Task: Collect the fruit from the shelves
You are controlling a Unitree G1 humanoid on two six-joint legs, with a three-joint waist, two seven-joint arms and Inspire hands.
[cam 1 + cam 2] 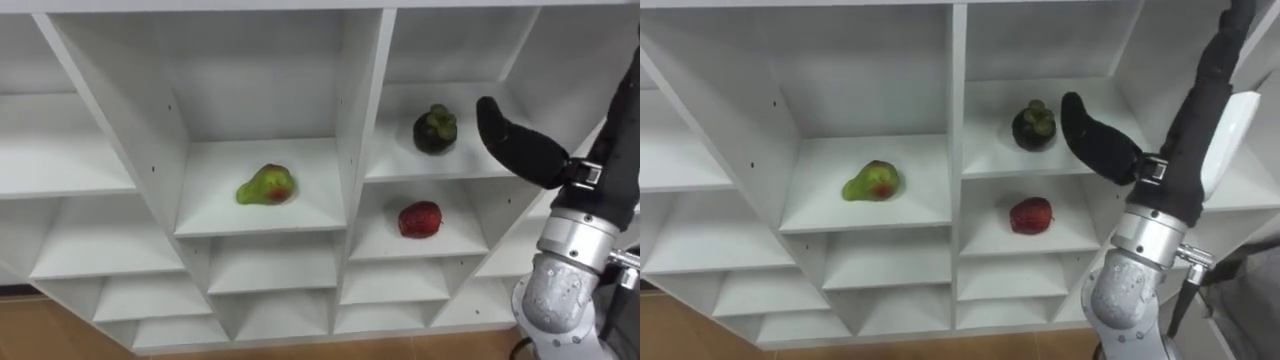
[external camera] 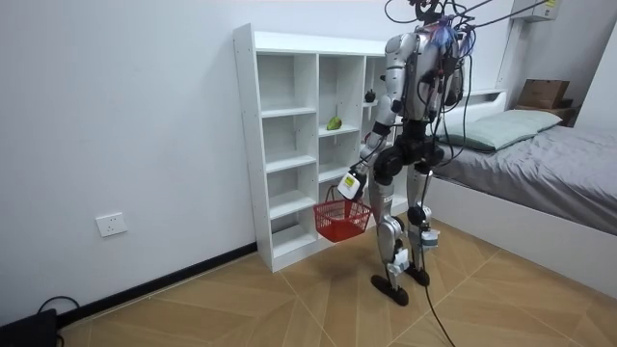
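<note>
step: reach for the first pick. The right hand [image 1: 515,145] is up at the right column of the shelf [image 1: 355,100], just right of the dark fruit [image 1: 435,129]
right hand: fingers straight and together, pointing up and slightly right, nothing held; looks close to the dark fruit but short of touching
left hand [image 2: 352,180]: low at the robot's side; the red basket [image 2: 339,220] hangs from it by the handle, fingers hooked on it as far as the room view shows
stance: upright, facing the shelf, just in front of it
progress: my read is early; three fruits on the shelf, none in hand; can't tell what's in the basket
dark fruit: round, near-black, green cap on top; right column, upper of the two stocked boards, toward the front edge
red fruit [image 1: 420,219]: small, glossy, one board lower in the same column
pear [image 1: 265,185]: green with a red blush, lying on its side, middle column, well left of the hand
next move: slide the hand left around the dark fruit, close on it, pull clear of the divider, drop it in the basket
risk: round fruit may roll toward the far wall if nudged
</note>
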